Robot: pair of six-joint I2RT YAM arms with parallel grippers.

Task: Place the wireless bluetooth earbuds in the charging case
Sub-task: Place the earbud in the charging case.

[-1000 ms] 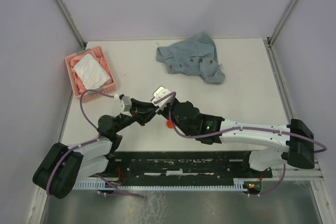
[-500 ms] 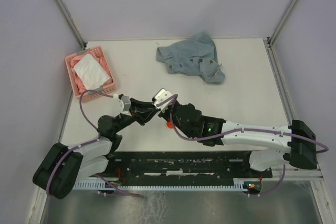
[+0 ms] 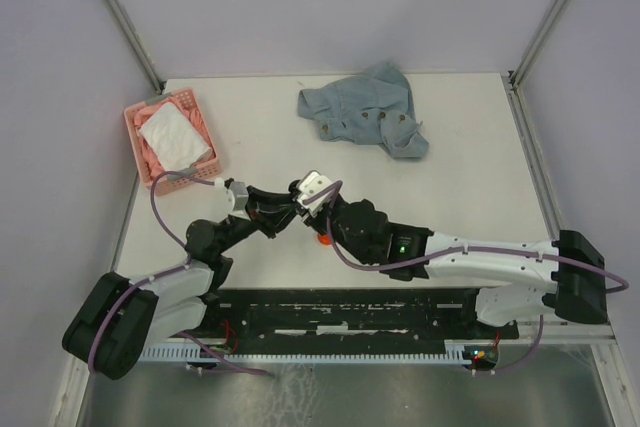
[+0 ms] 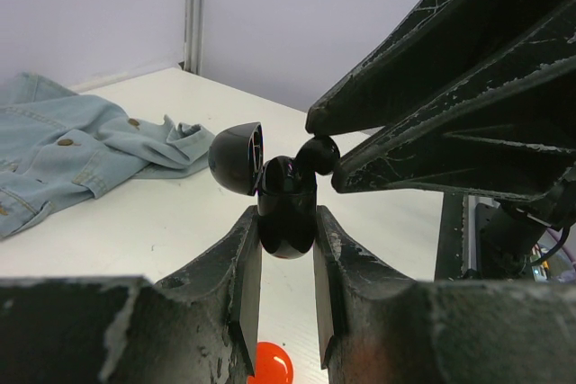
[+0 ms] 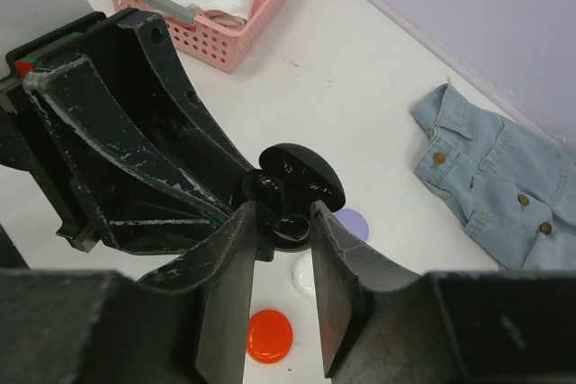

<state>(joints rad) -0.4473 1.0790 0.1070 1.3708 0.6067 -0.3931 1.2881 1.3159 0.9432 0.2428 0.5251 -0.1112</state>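
My left gripper is shut on the base of a black round charging case, held above the table with its lid open. My right gripper is opening around a small black earbud right at the case's open mouth. In the left wrist view the earbud sits at the tips of the right fingers, touching the case's rim. A second glossy black earbud seems to sit inside the case. In the top view both grippers meet at mid-table.
A red round case, a white one and a lilac one lie on the table below the grippers. A pink basket with cloth stands at the left. A denim garment lies at the back.
Both grippers stay together at mid-table. The right wrist has shifted slightly to the right and nearer, with the earbud against the case.
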